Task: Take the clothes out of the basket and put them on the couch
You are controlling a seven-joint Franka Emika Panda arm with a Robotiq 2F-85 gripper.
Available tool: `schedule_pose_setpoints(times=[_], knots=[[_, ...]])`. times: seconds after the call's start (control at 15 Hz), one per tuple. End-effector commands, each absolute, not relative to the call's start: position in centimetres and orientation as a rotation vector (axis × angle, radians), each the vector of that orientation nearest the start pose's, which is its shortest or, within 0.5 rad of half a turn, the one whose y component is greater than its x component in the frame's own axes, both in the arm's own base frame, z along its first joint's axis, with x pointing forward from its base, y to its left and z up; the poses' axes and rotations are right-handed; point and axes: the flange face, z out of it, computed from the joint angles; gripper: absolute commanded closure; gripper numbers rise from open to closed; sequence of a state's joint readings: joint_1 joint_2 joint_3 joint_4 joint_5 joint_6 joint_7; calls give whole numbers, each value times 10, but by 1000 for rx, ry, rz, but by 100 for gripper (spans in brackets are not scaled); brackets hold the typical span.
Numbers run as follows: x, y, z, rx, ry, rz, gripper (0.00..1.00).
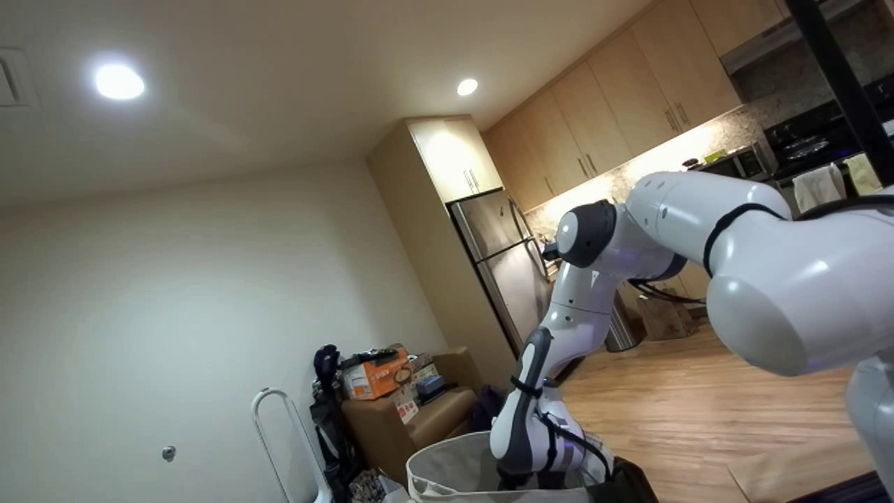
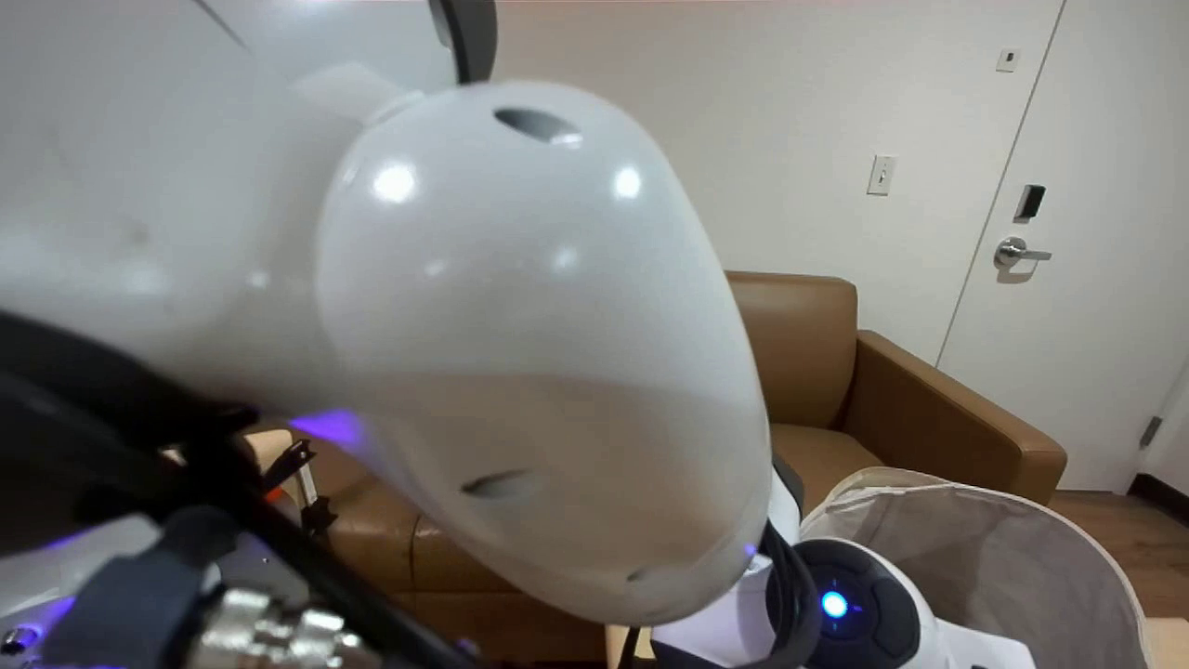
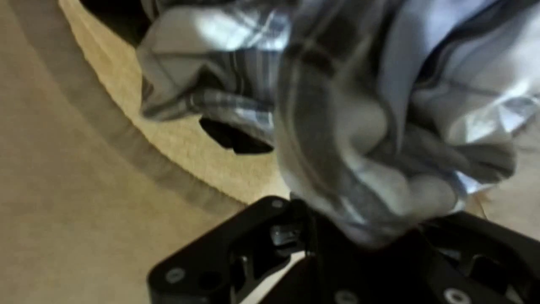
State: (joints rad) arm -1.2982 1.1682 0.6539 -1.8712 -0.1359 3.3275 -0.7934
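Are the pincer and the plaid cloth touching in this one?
Touching. The wrist view shows it: the plaid cloth is caught in the pincer, its lower fold bunched right into the grip with no visible gap.

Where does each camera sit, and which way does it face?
In an exterior view: beside the arm, tilted, facing refrigerator and cabinets; the arm bends into the basket.
In an exterior view: close to the arm, which fills much of it, facing couch and door.
Wrist view: just behind the end effector, seen at the bottom, looking into the basket at plaid cloth.
Both exterior views share the arm and basket.
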Motion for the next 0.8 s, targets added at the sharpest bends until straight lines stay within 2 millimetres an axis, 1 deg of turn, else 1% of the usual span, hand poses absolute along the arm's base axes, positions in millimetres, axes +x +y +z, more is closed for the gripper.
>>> schedule_pose_setpoints(times=[0.0,0.07,0.13,0.2,0.27,0.33,0.4,0.47,0.53,0.6,0.67,0.73], knots=[[512,-381,108,-2867,269,-1299,95],[517,-376,124,-2857,250,-1366,95],[526,-371,148,-2827,210,-1460,94],[541,-388,183,-2807,170,-1542,94],[548,-383,211,-2770,125,-1628,94],[554,-383,240,-2735,108,-1699,95],[557,-387,259,-2724,135,-1730,94],[558,-392,274,-2716,169,-1745,93],[563,-386,249,-2727,147,-1706,93],[564,-388,262,-2728,143,-1717,93],[564,-387,262,-2734,145,-1712,93],[563,-387,258,-2741,142,-1698,93]])
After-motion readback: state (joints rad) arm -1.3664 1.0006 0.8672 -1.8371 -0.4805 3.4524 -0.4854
